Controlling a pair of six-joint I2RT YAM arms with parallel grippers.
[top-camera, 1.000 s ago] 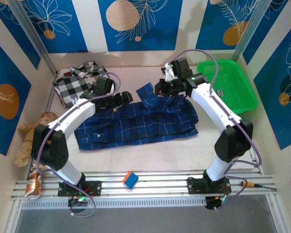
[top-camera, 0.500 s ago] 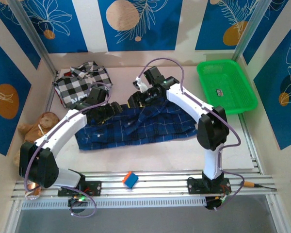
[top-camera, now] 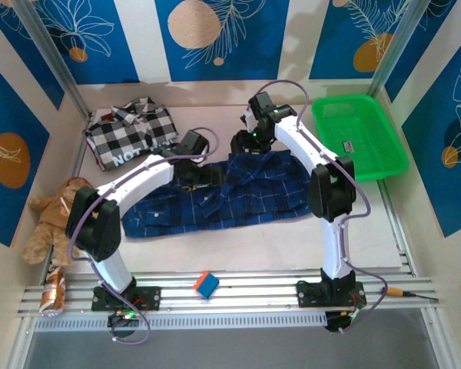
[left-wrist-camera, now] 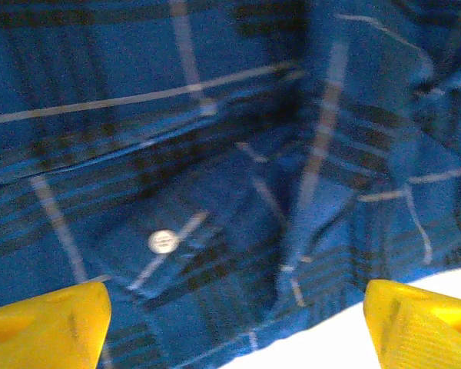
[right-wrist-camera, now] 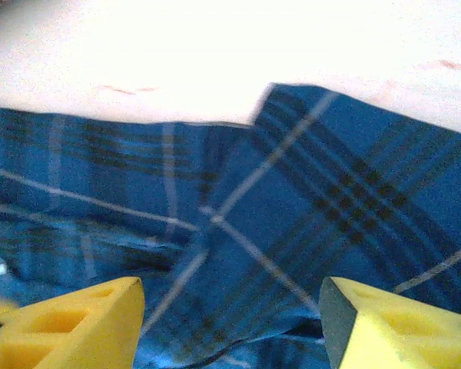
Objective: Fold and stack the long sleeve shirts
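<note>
Toward the far edge of the table [top-camera: 238,250], my left gripper [left-wrist-camera: 234,319] and right gripper [right-wrist-camera: 234,323] gape empty over the plaid shirt [top-camera: 215,201] (still rumpled), so I'd pinch matching corners.

— What sort of place are we looking at?

— We'd call it a robot lab test cell, not a home. We see a left arm [top-camera: 138,178] and a right arm [top-camera: 311,150] bolted to an aluminium rail [top-camera: 253,294] at the near edge of a white table [top-camera: 238,246].

— And the walls around us?

— We read them as booth panels [top-camera: 238,46] printed with blue leaf patterns, framed by bare metal posts [top-camera: 52,58].

— The clutter?

— To us the teddy bear [top-camera: 50,215], the green basket [top-camera: 361,134] and the plaid shirt [top-camera: 215,196] look like test props.
</note>
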